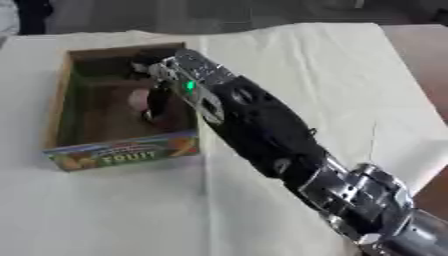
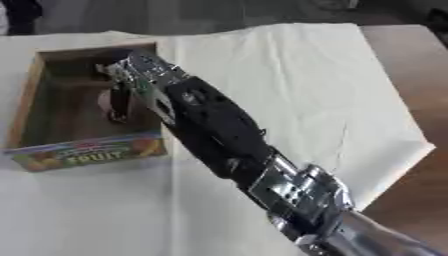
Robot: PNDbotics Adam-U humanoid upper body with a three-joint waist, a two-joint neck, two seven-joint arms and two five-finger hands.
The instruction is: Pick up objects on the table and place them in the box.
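An open cardboard box (image 1: 122,152) with "FRUIT" printed on its front wall stands at the upper left of the cloth-covered table. My right arm (image 1: 262,130) reaches in diagonally from the lower right. Its hand (image 1: 166,75) hangs down inside the box, over the brown floor. A small pale pinkish thing (image 1: 137,98) shows right beside the hand, inside the box. Whether it is held or lies on the box floor is unclear. The left hand does not show in either view.
A cream cloth (image 2: 289,75) covers the table, with creases running across it. Bare brown wood (image 2: 411,75) shows along the right side, past the cloth's edge. Dark floor lies beyond the far edge.
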